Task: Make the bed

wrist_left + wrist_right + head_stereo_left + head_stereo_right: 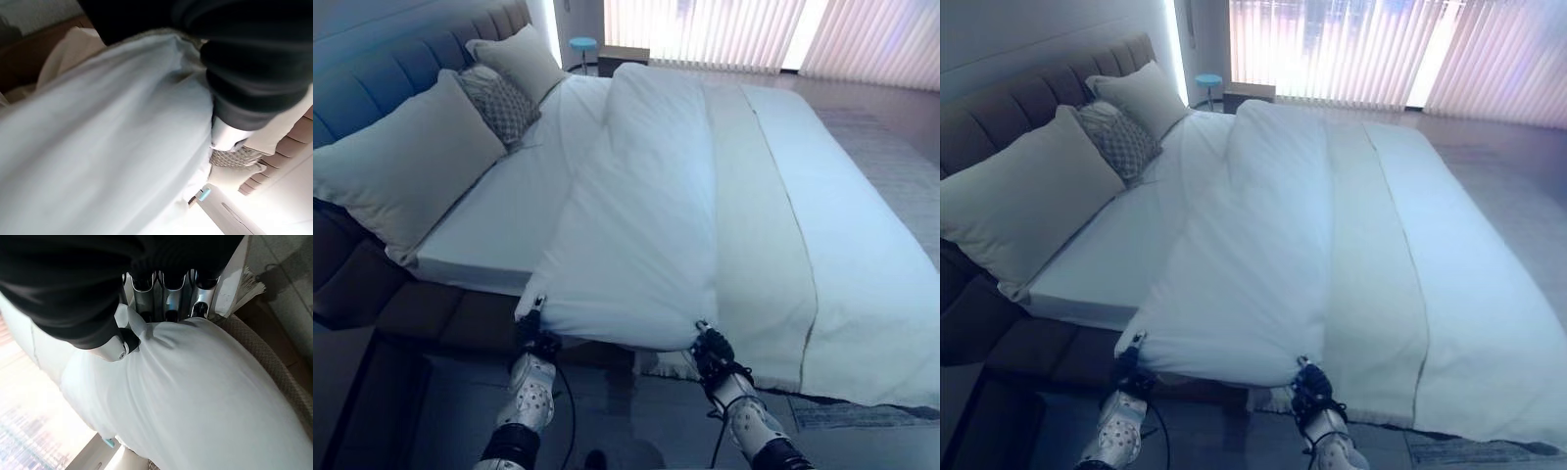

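- Dark floor runs along the near side of the bed, where I have both arms raised to the mattress edge.
- At the near edge, my left hand has its fingers curled round the near-left corner of the white duvet; in the left wrist view the cloth bunches right against the dark cover.
- To its right, my right hand pinches the duvet's near edge too; the right wrist view shows the fingers and thumb closed on a gathered tuck of white cloth.
- Between the two hands the duvet's edge hangs in a soft, rounded sag just over the side of the mattress.
- That duvet is folded back on itself: a puffy, doubled band runs from the near edge to the far side, with a flatter, beige-tinted strip beside it on the right and a smooth white stretch beyond that.
- Left of the fold, the bare sheet lies flat and uncovered.
- Against the padded headboard on the left lean a large pale pillow, a patterned cushion and, farthest, another pale pillow.
- On the far side I see a small blue stool and vertical blinds lit from behind.
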